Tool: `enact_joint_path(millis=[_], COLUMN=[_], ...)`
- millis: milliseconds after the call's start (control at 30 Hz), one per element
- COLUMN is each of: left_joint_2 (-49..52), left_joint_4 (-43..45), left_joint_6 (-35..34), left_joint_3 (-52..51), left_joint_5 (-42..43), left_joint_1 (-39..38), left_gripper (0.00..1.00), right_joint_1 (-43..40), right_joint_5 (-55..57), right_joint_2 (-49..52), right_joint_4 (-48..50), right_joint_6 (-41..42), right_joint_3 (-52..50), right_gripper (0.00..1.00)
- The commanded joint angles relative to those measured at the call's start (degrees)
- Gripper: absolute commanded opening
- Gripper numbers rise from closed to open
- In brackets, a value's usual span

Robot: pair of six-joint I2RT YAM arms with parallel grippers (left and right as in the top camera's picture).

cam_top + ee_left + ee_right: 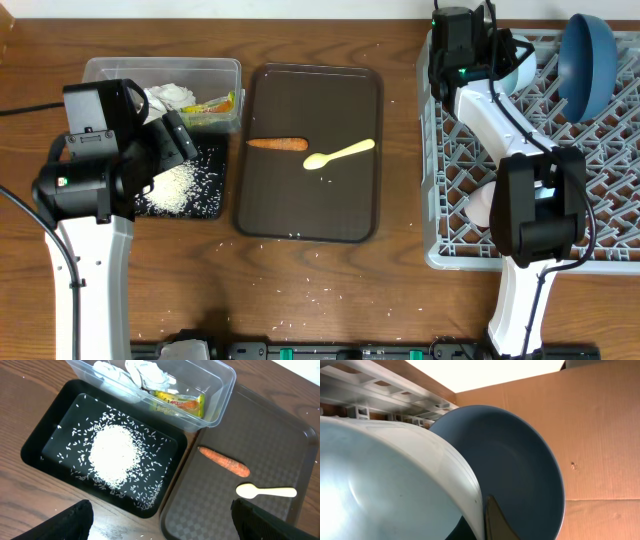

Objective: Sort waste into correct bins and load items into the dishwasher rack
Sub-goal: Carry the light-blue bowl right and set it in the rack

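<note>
Two leftovers, carrot [277, 144] and spoon [340, 154], await sorting; rice [178, 188], tissue [168, 97] and bowl [587, 55] are placed; left claw [165, 516] wide, right claw [513, 62] shut.

Far left, back: there's the clear plastic rectangular tub [95, 68], crumpled white tissue [170, 97] and small yellow-green-orange wrapper [215, 104] inside.
In front of it: shallow black rectangular tray [47, 430], loose white rice grains [112, 455] heaped in it.
Centre: large brown serving tray [310, 215], right of both; thin orange carrot piece [277, 144] on it, pale yellow spoon [340, 154] just to its right.
Right: large grey plastic rack [600, 200]; dark blue round bowl [587, 60] stands at the back, light blue bowl [385, 485] just left.
</note>
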Motion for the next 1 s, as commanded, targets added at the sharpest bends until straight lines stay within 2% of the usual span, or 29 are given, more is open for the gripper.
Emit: enact_joint_path(millis=[0, 233, 567, 767, 967], left_joint_2=[-0.42, -0.42, -0.42, -0.42, -0.42], left_joint_4=[-0.11, -0.09, -0.09, -0.09, -0.09], left_joint_6=[-0.09, -0.09, -0.09, -0.09, -0.09], left_joint_3=[0.26, 0.26, 0.26, 0.26, 0.26], left_joint_5=[-0.13, -0.15, -0.15, -0.15, -0.15], left_joint_1=[0.24, 0.24, 0.24, 0.24, 0.24], left_gripper=[0.9, 0.9, 0.9, 0.9, 0.9], right_joint_1=[-0.59, -1.33, -1.51, -1.31, -0.35], right_joint_5=[-0.28, -3.87, -0.39, 4.11, 3.23], right_joint_2=[0.48, 0.76, 1.36, 1.36, 1.36], right_joint_4=[0.55, 2.73, 2.73, 4.09, 3.93], right_joint_6=[-0.35, -0.59, -1.53, -8.98, -9.49], right_joint_3=[0.04, 0.04, 0.04, 0.04, 0.04], right_gripper=[0.01, 0.01, 0.01, 0.01, 0.02])
